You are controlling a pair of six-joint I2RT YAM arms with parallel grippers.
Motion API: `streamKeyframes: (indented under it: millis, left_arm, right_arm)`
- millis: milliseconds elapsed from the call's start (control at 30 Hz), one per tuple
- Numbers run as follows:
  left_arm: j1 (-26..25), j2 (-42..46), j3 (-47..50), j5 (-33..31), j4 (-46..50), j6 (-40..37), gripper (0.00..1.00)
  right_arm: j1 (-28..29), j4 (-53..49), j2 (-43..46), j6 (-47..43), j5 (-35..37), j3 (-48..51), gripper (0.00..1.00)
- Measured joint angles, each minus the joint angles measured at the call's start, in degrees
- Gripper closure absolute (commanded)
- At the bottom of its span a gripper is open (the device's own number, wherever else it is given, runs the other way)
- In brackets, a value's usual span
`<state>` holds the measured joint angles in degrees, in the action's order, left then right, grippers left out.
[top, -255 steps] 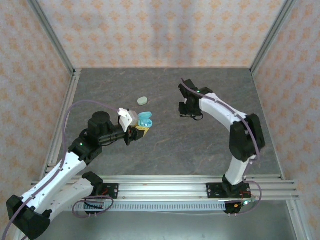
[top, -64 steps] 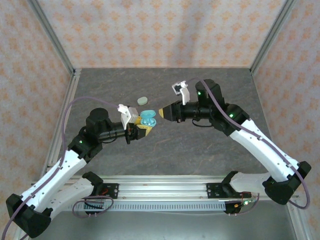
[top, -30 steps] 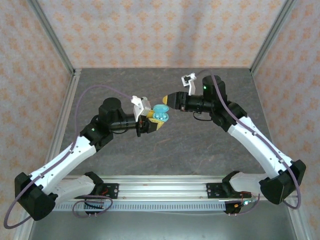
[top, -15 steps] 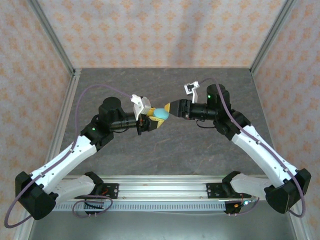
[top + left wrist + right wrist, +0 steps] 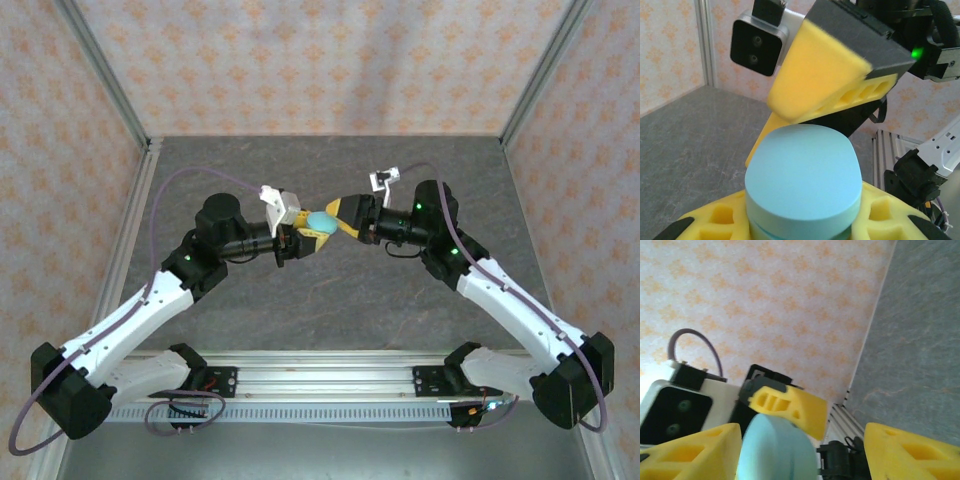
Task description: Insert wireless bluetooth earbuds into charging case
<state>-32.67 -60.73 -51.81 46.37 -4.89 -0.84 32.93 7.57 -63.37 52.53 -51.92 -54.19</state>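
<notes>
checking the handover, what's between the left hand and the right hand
The light-blue charging case, gripped by the left hand, the right hand open around it, seen in the top view.

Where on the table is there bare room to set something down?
Bare: the far strip of the grey stone-look table under the back wall, and the near patch before the aluminium rail. Crowded: the middle, where left gripper and right gripper meet at the pale blue oval case.
</notes>
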Motion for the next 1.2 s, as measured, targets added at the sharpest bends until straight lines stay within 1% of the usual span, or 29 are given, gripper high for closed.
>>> streamKeyframes:
  millis: [67,200,333,400,467,533,633,733,833,1000,1100,1200]
  left_arm:
    - [-0.2,-0.8,-0.5,-0.4,0.0,0.0,0.77]
    - [-0.3,-1.9,-1.0,-0.7,0.0,0.6,0.77]
    - [-0.3,-1.9,-1.3,-1.9,-0.1,1.0,0.73]
    - [-0.3,-1.9,-1.4,-2.2,-0.1,1.0,0.67]
    - [-0.3,-1.9,-1.5,-2.5,-0.1,0.9,0.54]
    - [-0.3,-1.9,-1.7,-2.7,-0.1,0.9,0.44]
    - [-0.4,-1.9,-1.7,-3.5,1.0,0.9,0.32]
    - [-0.4,-1.9,-1.7,-4.0,2.2,0.6,0.19]
    - [-0.4,-1.4,-1.6,-5.0,3.8,0.1,0.01]
    - [-0.4,2.9,-0.4,-8.4,7.0,-1.2,0.00]
    - [-0.3,6.9,1.1,-12.0,9.0,-2.5,0.00]
    - [-0.3,11.0,2.9,-16.2,11.3,-3.8,0.00]
  right_arm:
    - [0.7,1.8,-0.5,1.1,-0.3,0.0,0.38]
    - [1.5,3.7,-1.5,2.8,-0.7,0.0,0.50]
    - [1.4,4.7,-2.6,3.9,-0.5,0.0,0.69]
    - [1.2,5.1,-2.8,4.6,-0.4,0.0,0.77]
    - [1.1,5.4,-2.8,5.6,-0.4,0.0,0.83]
    - [1.2,5.5,-3.1,5.8,-0.4,0.0,0.87]
    - [1.8,6.7,-3.6,6.3,-0.8,0.0,0.91]
    - [1.9,8.4,-4.0,7.2,-1.0,0.0,0.91]
    - [1.2,10.1,-4.4,8.2,-1.0,0.0,0.92]
    - [-1.1,10.1,-5.9,8.4,-0.4,0.0,0.92]
    - [-2.6,6.3,-6.3,6.1,1.3,0.0,0.92]
    - [-3.9,0.9,-7.6,1.8,3.7,-0.7,0.92]
